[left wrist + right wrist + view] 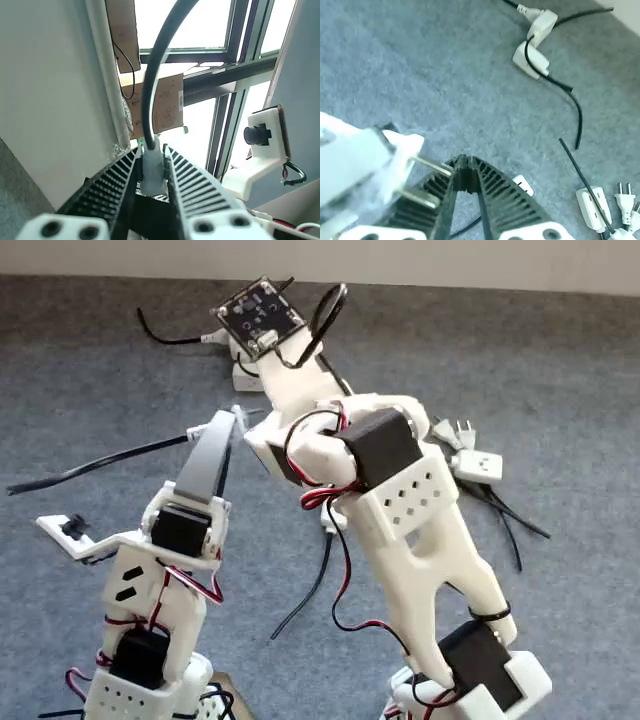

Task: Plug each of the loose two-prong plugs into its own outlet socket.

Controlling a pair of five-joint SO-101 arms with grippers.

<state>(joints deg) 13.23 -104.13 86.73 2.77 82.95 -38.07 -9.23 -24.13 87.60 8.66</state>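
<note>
Our left hand [152, 152], at the lower left of the high view, is clenched on a white moulded plug body [152, 172], pinched just where its black rubber cord [160, 65] leaves it. The cord arcs out past the fingertips. We judge the grip sits low on the plug so the cord hangs free and the plug rides well above the grey carpeted worktop [560, 350]. Which way its prongs face we cannot tell. Toward the centre, our right hand [466, 162] hangs over the carpet with its ribbed jaws pressed together and nothing between them. A white two-prong plug [367, 165] looms close at the left of the right wrist view, its metal prongs lying across that hand's jaw, not inside it. Whether it is the plug the left hand carries we cannot say. Further right, two white outlet blocks [532, 65] lie with their cords at the upper right of that view. At the right of the high view a square white outlet socket [478, 465] sits just beside loose white plugs [452, 430], likely waiting their turn.
</note>
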